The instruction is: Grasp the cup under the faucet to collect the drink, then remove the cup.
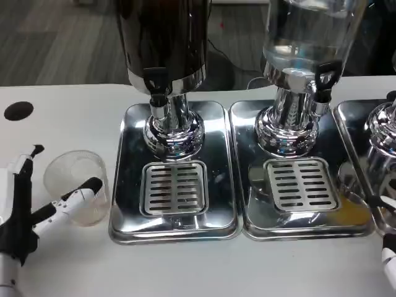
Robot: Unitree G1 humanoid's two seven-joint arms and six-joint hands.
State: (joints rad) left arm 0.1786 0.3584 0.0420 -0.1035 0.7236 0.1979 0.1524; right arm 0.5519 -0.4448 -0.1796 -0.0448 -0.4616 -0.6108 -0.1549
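**Clear cup on the table beside the left dispenser base, left hand at its side**

The head view looks down on a white table (80, 117) carrying a row of polished drink dispensers. The dark dispenser (164, 37) stands on a chrome base tray (127, 185) with a slotted drip grille (174, 188); its black faucet (156, 83) projects above the chrome pedestal. To its right, the clear dispenser (309, 31) stands on a second tray (247, 210) with its own grille (301, 184) and a black faucet (325, 77). Part of a third tray (349, 124) shows at the right edge.

The clear plastic cup (77, 185) stands upright on the table just left of the first tray, not under either faucet; no liquid can be made out in it.

The left hand (25, 210) lies at the lower left, its fingers spread apart. One black-tipped finger (80, 190) reaches across the front of the cup wall; whether it touches the cup cannot be told. Another finger (28, 162) points upward, clear of the cup. The hand does not enclose the cup.

The right hand (388, 247) shows only as a sliver at the right edge; the state of its fingers cannot be told.

A dark round spot (18, 111) marks the table at far left
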